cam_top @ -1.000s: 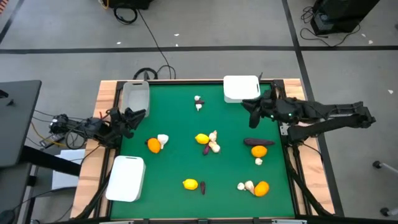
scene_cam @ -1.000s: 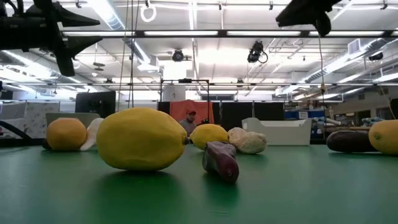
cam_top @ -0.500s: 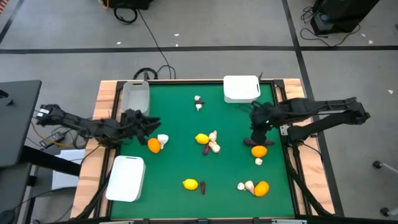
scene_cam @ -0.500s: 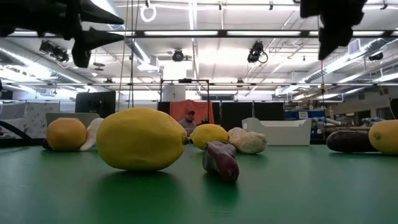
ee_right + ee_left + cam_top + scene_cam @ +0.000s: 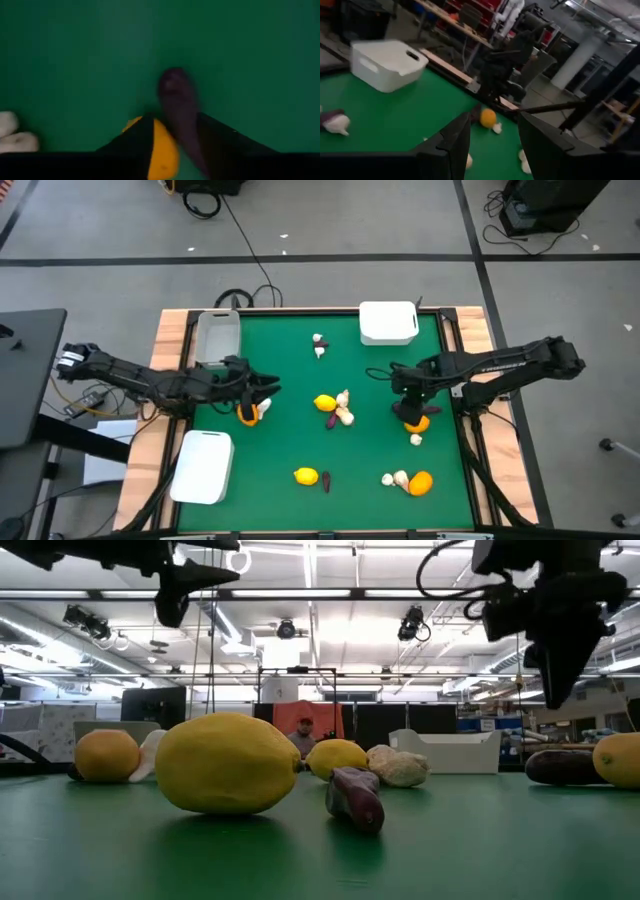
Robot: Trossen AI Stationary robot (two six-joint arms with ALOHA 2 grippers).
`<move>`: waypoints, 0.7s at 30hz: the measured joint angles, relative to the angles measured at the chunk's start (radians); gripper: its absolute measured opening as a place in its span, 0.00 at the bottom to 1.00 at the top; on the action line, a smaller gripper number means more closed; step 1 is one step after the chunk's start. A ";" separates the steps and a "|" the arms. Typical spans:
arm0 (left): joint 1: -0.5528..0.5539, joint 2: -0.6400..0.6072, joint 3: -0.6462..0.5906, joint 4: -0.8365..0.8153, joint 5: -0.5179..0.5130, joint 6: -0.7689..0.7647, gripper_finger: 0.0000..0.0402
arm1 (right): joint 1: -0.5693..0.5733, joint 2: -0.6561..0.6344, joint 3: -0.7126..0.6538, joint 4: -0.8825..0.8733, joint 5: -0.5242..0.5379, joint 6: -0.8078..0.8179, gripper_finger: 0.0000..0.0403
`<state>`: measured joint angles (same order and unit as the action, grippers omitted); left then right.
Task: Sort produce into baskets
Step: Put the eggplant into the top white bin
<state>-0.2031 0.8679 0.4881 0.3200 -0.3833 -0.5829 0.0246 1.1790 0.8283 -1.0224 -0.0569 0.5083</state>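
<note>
Working across the green surface from its nine o'clock side, the left gripper reaches in toward the centre and hangs high above an orange fruit and the white garlic bulb touching it; its fingers show a clear gap in the left wrist view with nothing between them, so it is released and empty, and the fruit lies just toward six o'clock of its tip. Near the middle sit a yellow lemon, pale bulbs and a small purple piece, claimed by neither arm. Toward three o'clock the right gripper points straight down over a dark purple eggplant with an orange touching its side. In the right wrist view the eggplant's long axis runs away from the camera, passing between the two fingers, so they straddle its width rather than its length; the fingers are parted and not yet clamped on it. The right arm looks the nearer to a grasp, and closing squarely across the eggplant without catching the orange seems the point on which the coming move turns. The white basket at one o'clock is the nearest to it; the grey basket at eleven and the white basket at seven lie by the left arm.
</note>
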 joint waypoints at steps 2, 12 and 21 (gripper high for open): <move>0.012 0.042 0.000 -0.002 0.059 -0.037 0.43 | 0.000 -0.001 -0.040 0.061 -0.022 -0.033 0.51; 0.026 0.248 0.000 0.138 0.087 -0.028 0.45 | -0.042 0.047 -0.162 0.190 0.053 -0.067 0.82; 0.073 0.305 0.000 0.146 0.112 -0.049 0.62 | -0.048 0.140 -0.165 0.227 0.064 -0.123 0.79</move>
<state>-0.1305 1.1725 0.4881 0.4660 -0.2713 -0.6323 -0.0231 1.3190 0.6632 -0.7959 0.0066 0.3854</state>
